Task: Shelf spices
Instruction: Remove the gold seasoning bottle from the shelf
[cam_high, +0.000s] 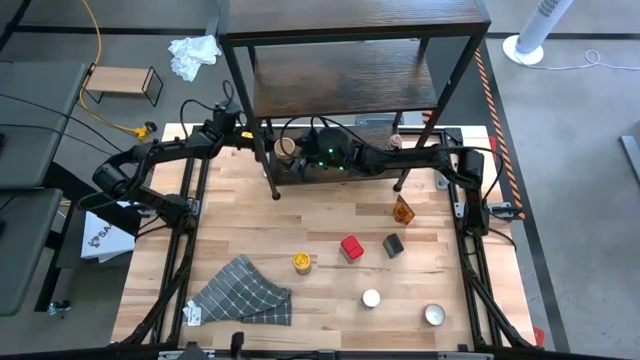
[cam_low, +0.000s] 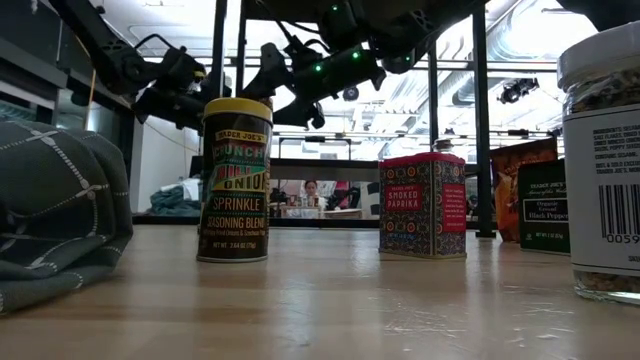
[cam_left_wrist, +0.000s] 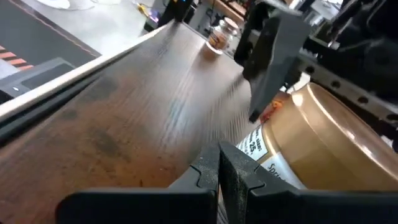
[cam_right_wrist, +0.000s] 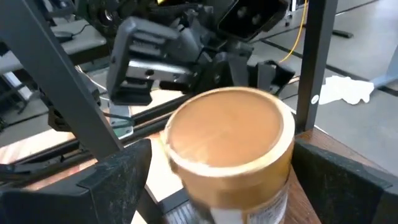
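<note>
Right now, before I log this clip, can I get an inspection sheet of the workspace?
Surface: wood table, nothing spilled.
Job's things: tan-lid jar standing on a board of the shelf; six spices loose on the table, among them a yellow-lid jar and a red tin.
Clutter: checked cloth.
Pincers: left pincer shut, over the shelf board near the tan-lid jar; right pincer open, fingers either side of that jar.
Cables: yellow cable on the floor.
Surroundings: small wood stand, white fan.

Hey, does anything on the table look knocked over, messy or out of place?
Only the grey checked cloth stands out: it lies crumpled at the table's front left. The yellow-lidded jar and red tin stand upright; nothing looks spilled.
</note>
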